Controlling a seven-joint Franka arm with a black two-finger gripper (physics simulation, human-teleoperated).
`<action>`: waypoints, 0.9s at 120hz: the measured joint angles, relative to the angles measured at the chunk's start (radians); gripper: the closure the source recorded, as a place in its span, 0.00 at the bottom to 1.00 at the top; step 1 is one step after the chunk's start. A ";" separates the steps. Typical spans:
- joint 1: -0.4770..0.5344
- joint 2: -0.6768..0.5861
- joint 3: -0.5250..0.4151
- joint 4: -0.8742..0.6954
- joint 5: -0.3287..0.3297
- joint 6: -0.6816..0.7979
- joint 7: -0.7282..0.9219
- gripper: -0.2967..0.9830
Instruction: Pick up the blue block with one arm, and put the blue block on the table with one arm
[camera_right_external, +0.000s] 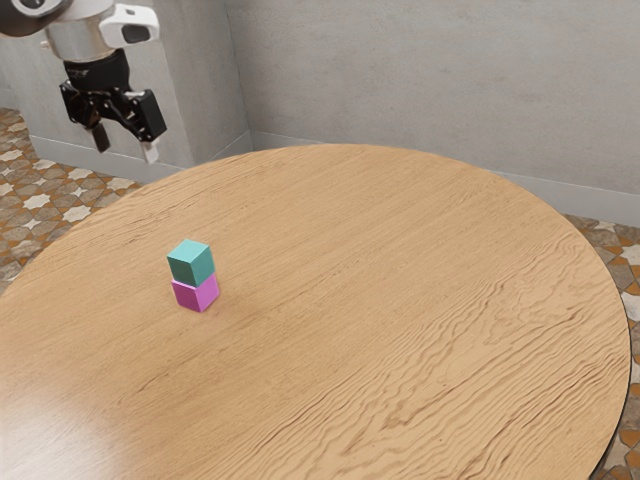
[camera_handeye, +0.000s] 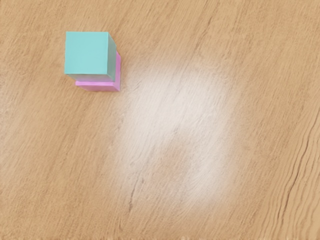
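My gripper (camera_right_external: 124, 147) hangs high at the exterior view's upper left, its two fingers spread with nothing between them. Lower down, the blue block (camera_right_external: 190, 264), teal in colour, rests on top of a magenta block (camera_right_external: 196, 293), which stands on the round wooden table (camera_right_external: 380, 260). In the wrist view the blue block (camera_handeye: 87, 53) is seen from above, covering most of the magenta block (camera_handeye: 100, 86). Open air separates the gripper from both blocks.
Around the stack spreads the wood-grained tabletop (camera_handeye: 225, 165). Grey walls (camera_right_external: 420, 80) rise behind the table, and a patterned tile floor (camera_right_external: 60, 190) lies beyond its edge.
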 joint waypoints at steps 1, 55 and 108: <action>-0.001 -0.001 0.001 -0.001 0.001 0.000 0.000 0.23; 0.095 0.048 -0.004 -0.271 0.010 0.226 -0.089 0.23; 0.138 0.210 -0.006 -0.373 0.011 0.603 -0.168 0.23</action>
